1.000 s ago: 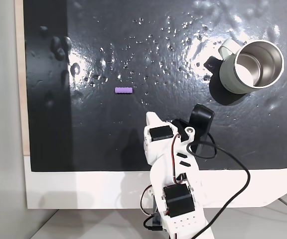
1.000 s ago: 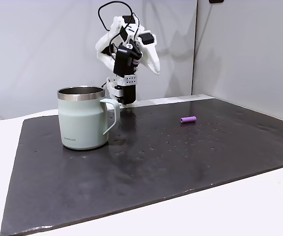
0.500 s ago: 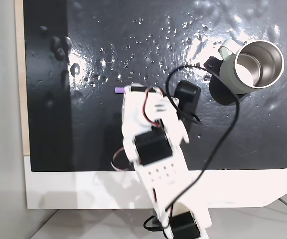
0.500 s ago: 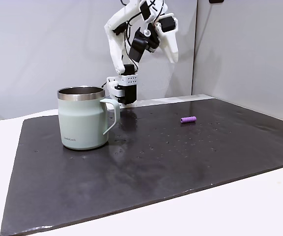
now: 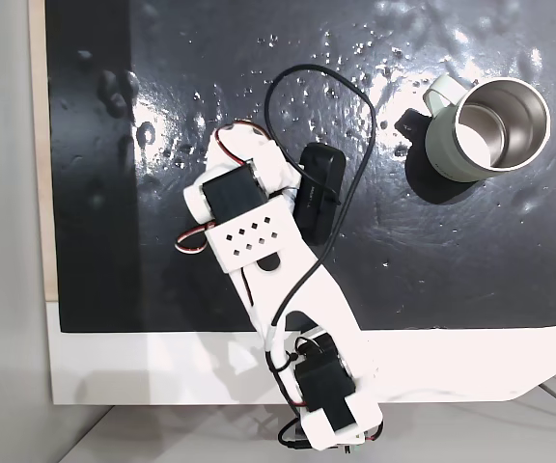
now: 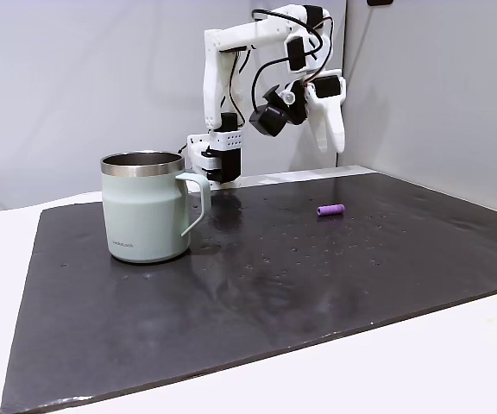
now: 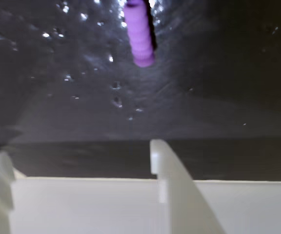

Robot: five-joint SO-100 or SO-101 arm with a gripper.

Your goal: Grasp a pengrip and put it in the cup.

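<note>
Logged the gripper [image 6: 333, 147] raised well clear of the black mat [image 6: 257, 293] in a fixed view, white finger pointing down. Read the jaws as apart from the wrist view: two white fingers [image 7: 162, 161] with a wide gap between them around the gripper [image 7: 79, 151], nothing held.

Found the pengrip [image 6: 331, 210] lying on its side on the mat, toward the right in that fixed view, below the gripper in the picture and not touching it; cannot tell how far in front or behind. Confirmed the pengrip [image 7: 139, 34] in the wrist view, lengthwise at the top edge, ahead of the fingers, closer to the line of the right finger than the left.

Placed the cup [image 6: 145, 211] upright on the mat at the left of the same fixed view, handle turned toward the right, well apart from the pengrip. Located the cup [image 5: 442, 154] at upper right in a fixed view from above, steel inside showing. Saw the arm [image 5: 259, 231] stretched out over the mat [image 5: 452, 251] there, black cable [image 5: 297, 77] looping above it. Noted shiny specks scattered across the mat, white table [image 5: 162, 367] along its near edge
</note>
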